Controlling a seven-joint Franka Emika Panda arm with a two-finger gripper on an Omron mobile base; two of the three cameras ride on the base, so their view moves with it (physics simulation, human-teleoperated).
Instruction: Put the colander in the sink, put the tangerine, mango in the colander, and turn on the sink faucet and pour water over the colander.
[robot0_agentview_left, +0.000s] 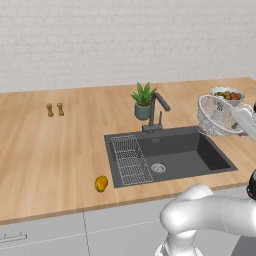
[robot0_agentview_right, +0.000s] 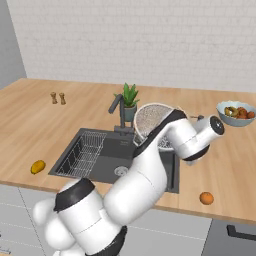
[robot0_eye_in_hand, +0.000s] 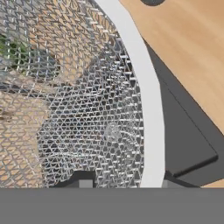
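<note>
My gripper (robot0_eye_in_hand: 126, 182) is shut on the colander (robot0_agentview_left: 216, 116), a round wire-mesh bowl with a white rim (robot0_eye_in_hand: 151, 113). The colander hangs tilted in the air over the right end of the sink (robot0_agentview_left: 200, 150). In the right base view the colander (robot0_agentview_right: 151, 121) shows behind my forearm, beside the sink faucet (robot0_agentview_right: 119, 112). The mango (robot0_agentview_left: 101, 183) lies on the counter left of the sink, near the front edge. On the counter right of the sink, also near the front edge, rests the tangerine (robot0_agentview_right: 206, 198). The dark faucet (robot0_agentview_left: 156, 112) stands behind the basin.
A flat wire rack (robot0_agentview_left: 130, 160) lies in the left part of the basin. A potted plant (robot0_agentview_left: 143, 101) stands behind the faucet. A blue-grey bowl of mixed fruit (robot0_agentview_right: 237, 113) sits at the back right. Two small shakers (robot0_agentview_left: 55, 109) stand far left.
</note>
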